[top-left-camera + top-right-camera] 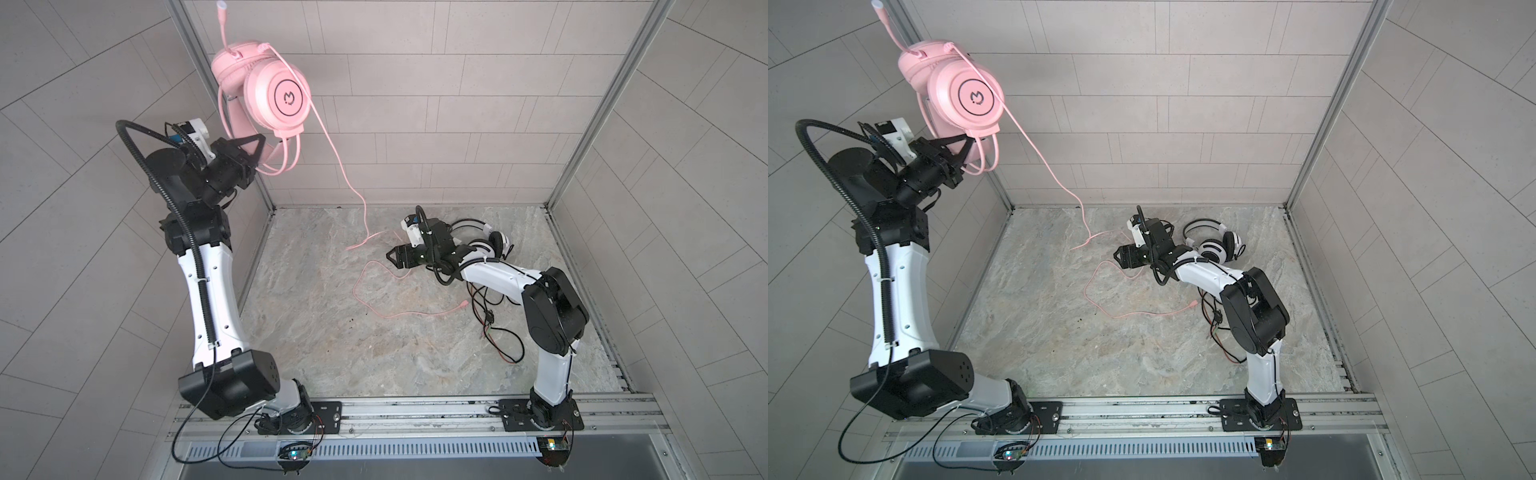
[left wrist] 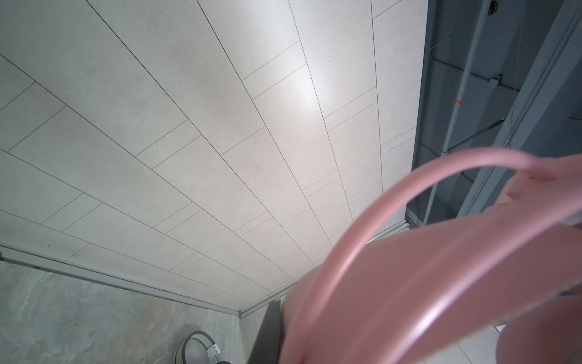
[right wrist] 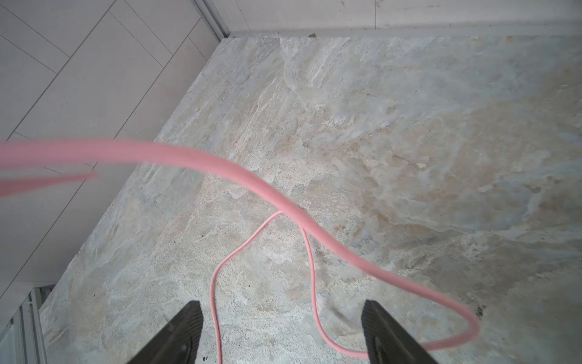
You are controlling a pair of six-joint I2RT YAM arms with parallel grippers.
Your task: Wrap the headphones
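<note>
The pink headphones (image 1: 278, 97) (image 1: 976, 95) hang high at the back left. My left gripper (image 1: 249, 147) (image 1: 957, 147) is shut on their headband (image 2: 409, 268), and one dark finger (image 2: 271, 331) shows beside it. Their pink cable (image 1: 332, 141) (image 1: 1038, 149) drops to the table and lies there in loose loops (image 1: 365, 286). My right gripper (image 1: 392, 257) (image 1: 1121, 257) (image 3: 283, 327) hovers low over those loops, open, with thin cable strands (image 3: 214, 283) between its fingers, touching neither. The white-and-black headphones (image 1: 494, 243) (image 1: 1214, 249) lie behind the right arm.
Black and red wires (image 1: 498, 332) trail on the marble table by the right arm's base. The pink cable's plug (image 1: 463, 305) lies near them. Tiled walls and metal corner posts (image 1: 561, 199) close the cell in. A mounting rail (image 1: 415, 411) runs along the front.
</note>
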